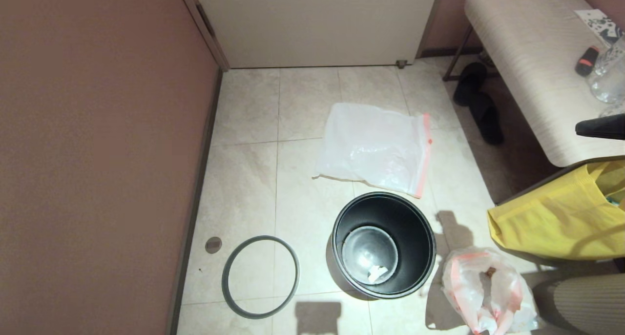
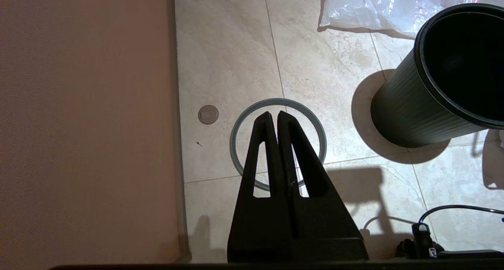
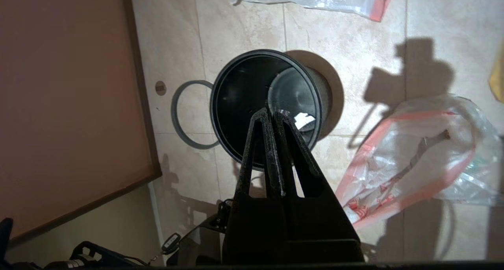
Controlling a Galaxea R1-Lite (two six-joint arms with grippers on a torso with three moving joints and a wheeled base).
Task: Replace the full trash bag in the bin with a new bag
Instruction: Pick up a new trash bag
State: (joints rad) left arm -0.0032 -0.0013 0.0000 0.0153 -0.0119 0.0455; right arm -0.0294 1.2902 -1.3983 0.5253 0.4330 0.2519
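Our right gripper point(image 3: 271, 113) is hanging clenched and empty to the right of the bin point(image 1: 384, 244); the new bag point(image 1: 373, 147) is lying at twelve o'clock, so we are risking pinching only its slippery top layer

A pale tiled floor point(image 1: 244, 130) fills the space, and everything else is placed from it. A brown wall point(image 1: 97, 154) borders it along one side, and a white door point(image 1: 317, 22) closes its far end. A small round metal disc point(image 1: 213, 245) sits flush in the floor near the wall. On the side opposite the wall, a light wood-grain counter point(image 1: 527, 56) stands over the floor, with black slippers point(image 1: 478, 103) on the tiles beneath its edge. A yellow cloth tote point(image 1: 556, 218) sits just below the counter's near end.
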